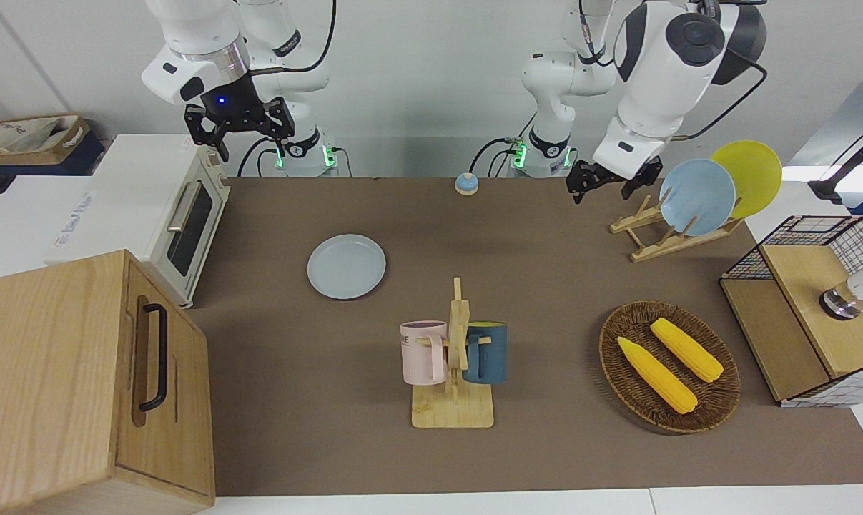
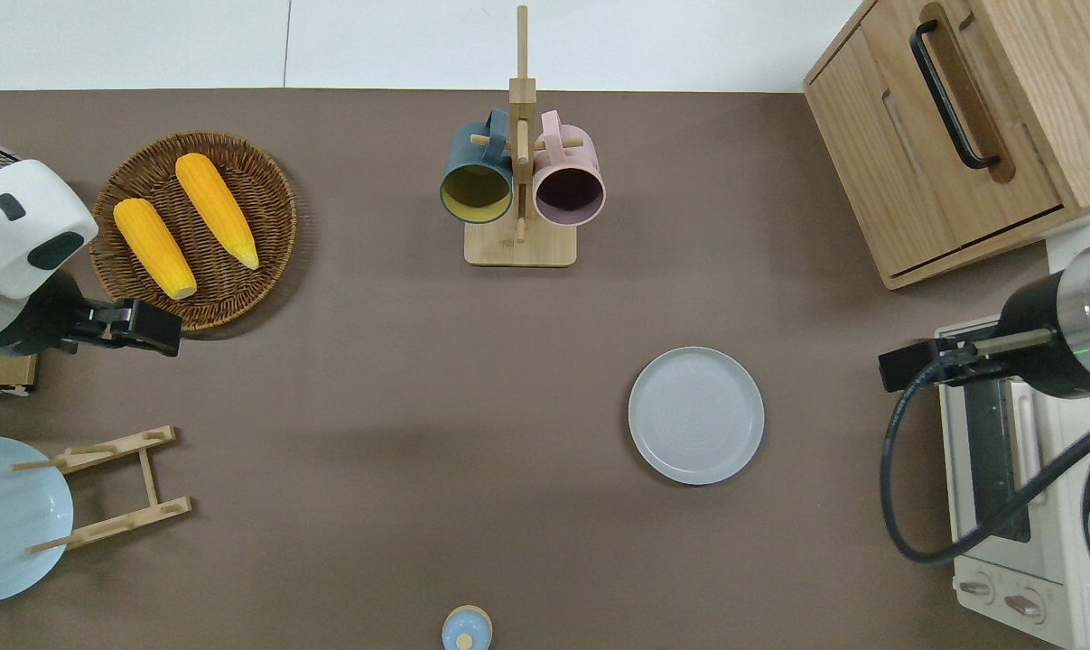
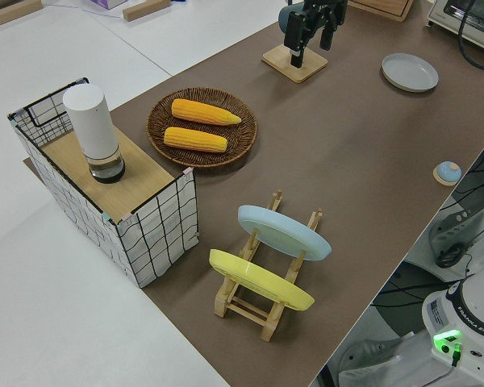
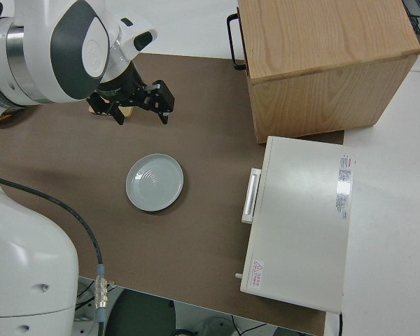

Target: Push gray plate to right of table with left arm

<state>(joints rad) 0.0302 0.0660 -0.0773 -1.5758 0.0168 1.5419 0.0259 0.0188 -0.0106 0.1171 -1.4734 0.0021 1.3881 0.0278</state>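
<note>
A robotics lab dressed as a mock kitchen. Two white arms are bolted at the top edge of the front view, cables trailing from green-lit bases, facing a brown-topped table (image 1: 545,236) set against plain white walls. Kitchen props are staged on it: a toaster oven (image 1: 188,218) at the left, a mug rack (image 1: 454,357) at centre, a basket of corn (image 1: 668,366) at lower right, and a plate rack (image 1: 678,229) at upper right.

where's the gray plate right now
The gray plate lies flat on the table, toward the right arm's end, between the mug rack and the toaster oven.
</note>
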